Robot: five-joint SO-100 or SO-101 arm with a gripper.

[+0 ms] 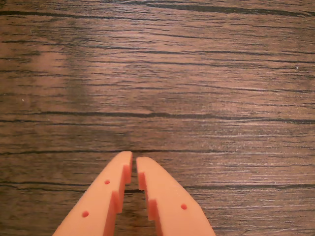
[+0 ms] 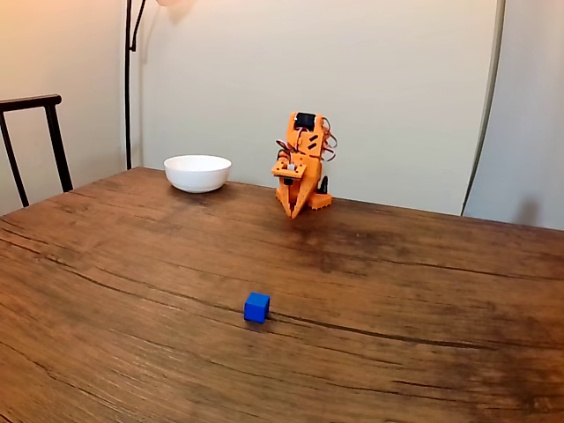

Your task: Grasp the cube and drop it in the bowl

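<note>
Orange and two-fingered, the tool (image 1: 134, 162) is entering the wrist view from the bottom edge, its fingers (image 1: 101, 196) cut off below so that their roots and the wrist are not showing. Its tips are sitting almost together with only a thin slit between them, and nothing is lying in that slit, so the tool is clenched on nothing. Beneath it the dark, heavily grained wooden table (image 1: 197, 88) is running across the whole wrist view, with a paler patch of glare at the far left.

In the fixed view the orange arm (image 2: 301, 163) is folded down on itself at the far side of the table (image 2: 423, 352), and the tool (image 2: 293, 211) is pointing down close to the wood; from this distance the fingers are too small to tell apart, and whether the tips are touching the surface is not clear.

A small blue cube (image 2: 256, 307) is resting on the table near the middle, well apart from the arm and on the near side of it, just at a dark grain line. A white bowl (image 2: 197, 173) is standing at the far left, near the arm's left side; its inside is hidden by the low camera angle.

A dark chair back (image 2: 35, 132) is being cut off by the left edge, and a thin black lamp pole (image 2: 129, 79) is rising behind the bowl, its top out of frame.
</note>
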